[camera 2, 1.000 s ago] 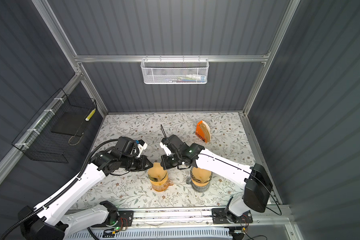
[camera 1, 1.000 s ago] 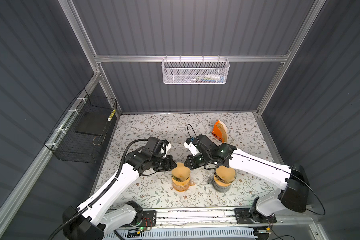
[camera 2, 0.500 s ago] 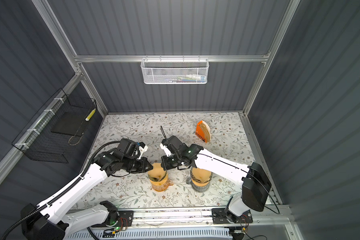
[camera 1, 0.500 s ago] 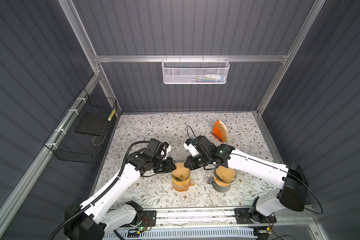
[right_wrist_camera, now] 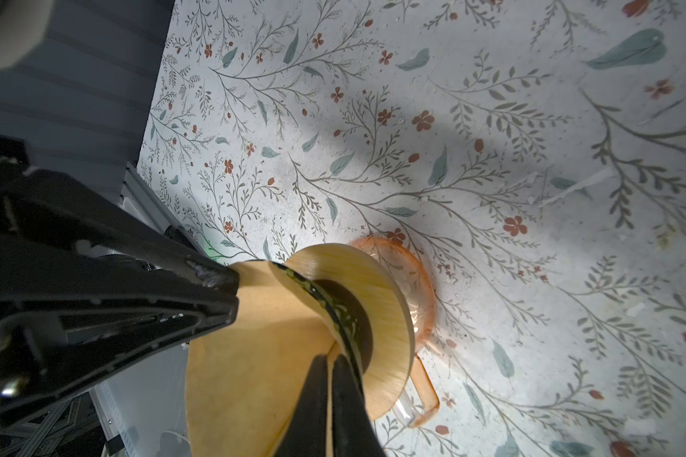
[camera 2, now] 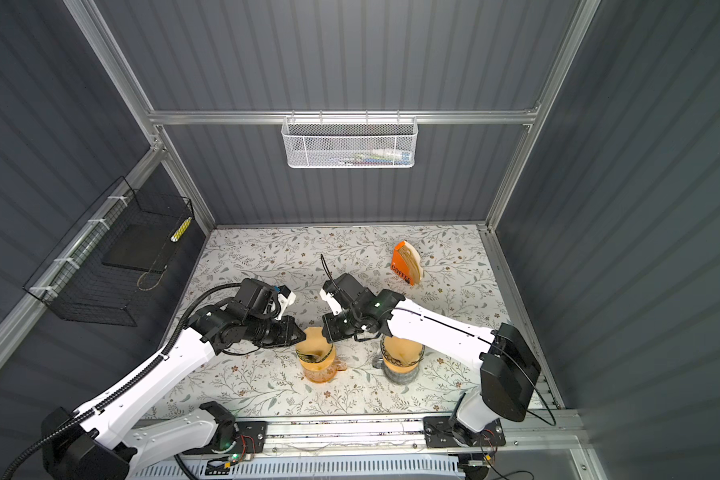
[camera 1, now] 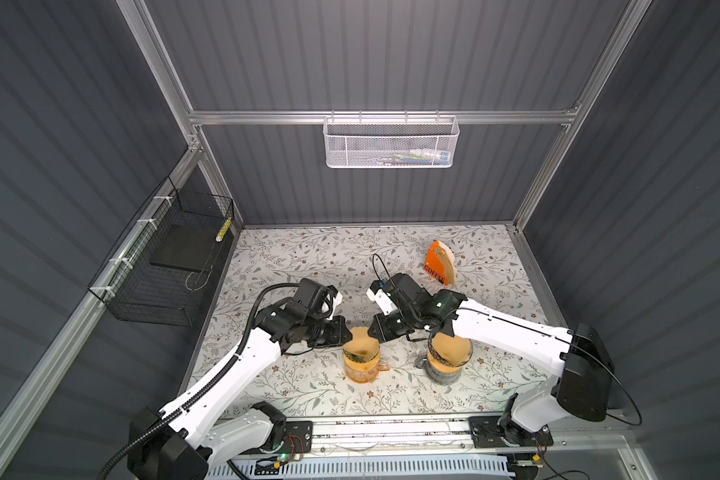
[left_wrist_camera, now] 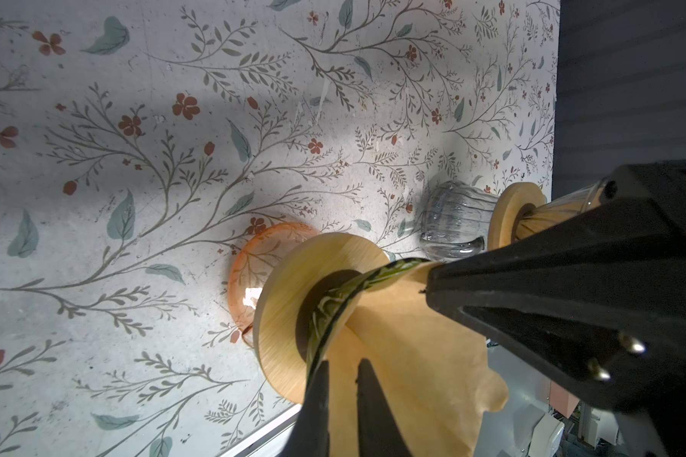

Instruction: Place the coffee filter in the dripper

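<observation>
Left end effector (camera 1: 345,335) is pinching one side of the coffee filter (camera 1: 360,341). Right end effector (camera 1: 373,332) is clamping the opposite side, jaws nearly closed on the paper. The coffee filter's lower part is sitting inside the dripper (camera 1: 359,355), with its upper edge standing above the rim. The dripper is resting on an orange mug (camera 1: 362,374) on the worktop (camera 1: 308,386). A second dripper (camera 1: 449,353), already lined, is standing just beside it.

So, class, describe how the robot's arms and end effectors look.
White shells, black joints. The left arm carries a ribbed black conduit, the right arm a thin black cable. The left end effector and right end effector are black, tapering to narrow fingers.
</observation>
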Robot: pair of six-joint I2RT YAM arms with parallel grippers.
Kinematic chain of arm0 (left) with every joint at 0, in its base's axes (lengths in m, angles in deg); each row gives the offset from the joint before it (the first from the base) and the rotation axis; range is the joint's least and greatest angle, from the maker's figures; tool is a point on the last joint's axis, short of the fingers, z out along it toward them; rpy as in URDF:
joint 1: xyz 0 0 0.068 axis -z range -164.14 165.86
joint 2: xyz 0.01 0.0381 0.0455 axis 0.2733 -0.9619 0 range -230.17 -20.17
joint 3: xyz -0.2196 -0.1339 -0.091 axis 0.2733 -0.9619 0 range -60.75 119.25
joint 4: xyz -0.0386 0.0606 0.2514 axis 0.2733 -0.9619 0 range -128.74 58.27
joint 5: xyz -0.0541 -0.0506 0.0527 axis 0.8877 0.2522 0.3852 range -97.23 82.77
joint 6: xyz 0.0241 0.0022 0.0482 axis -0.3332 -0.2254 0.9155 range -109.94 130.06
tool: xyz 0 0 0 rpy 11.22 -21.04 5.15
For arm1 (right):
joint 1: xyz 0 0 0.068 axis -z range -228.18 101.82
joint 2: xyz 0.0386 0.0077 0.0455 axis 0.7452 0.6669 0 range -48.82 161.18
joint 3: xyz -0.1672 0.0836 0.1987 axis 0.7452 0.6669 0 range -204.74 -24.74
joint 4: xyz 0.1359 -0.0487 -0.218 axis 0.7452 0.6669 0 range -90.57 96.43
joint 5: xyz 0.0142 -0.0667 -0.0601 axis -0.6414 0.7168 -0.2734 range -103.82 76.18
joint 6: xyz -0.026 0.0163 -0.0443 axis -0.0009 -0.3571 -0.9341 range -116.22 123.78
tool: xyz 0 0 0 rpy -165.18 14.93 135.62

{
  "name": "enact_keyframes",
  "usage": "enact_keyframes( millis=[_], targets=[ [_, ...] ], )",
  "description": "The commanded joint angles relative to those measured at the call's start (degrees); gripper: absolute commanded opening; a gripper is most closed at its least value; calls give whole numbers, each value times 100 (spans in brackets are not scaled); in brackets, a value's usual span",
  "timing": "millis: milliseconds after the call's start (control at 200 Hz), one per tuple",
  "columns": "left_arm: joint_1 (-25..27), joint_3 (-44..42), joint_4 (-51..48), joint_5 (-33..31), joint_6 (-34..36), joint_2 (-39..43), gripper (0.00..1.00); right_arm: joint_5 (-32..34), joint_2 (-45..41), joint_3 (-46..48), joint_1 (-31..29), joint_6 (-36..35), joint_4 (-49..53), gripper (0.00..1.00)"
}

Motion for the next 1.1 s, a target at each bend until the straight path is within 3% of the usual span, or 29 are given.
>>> enact_keyframes(
  millis=[0,405,1096],
  targets=[
    [13,51,-34,-75,35,142,16,-26,-37,44,10,16,-9,10],
    [19,309,-130,-6,-49,411,16,-8,-447,82,-7,91,60,10],
    [18,-220,-405,366,-85,862,17,216,-888,593,-359,421,191,10]
  ],
)
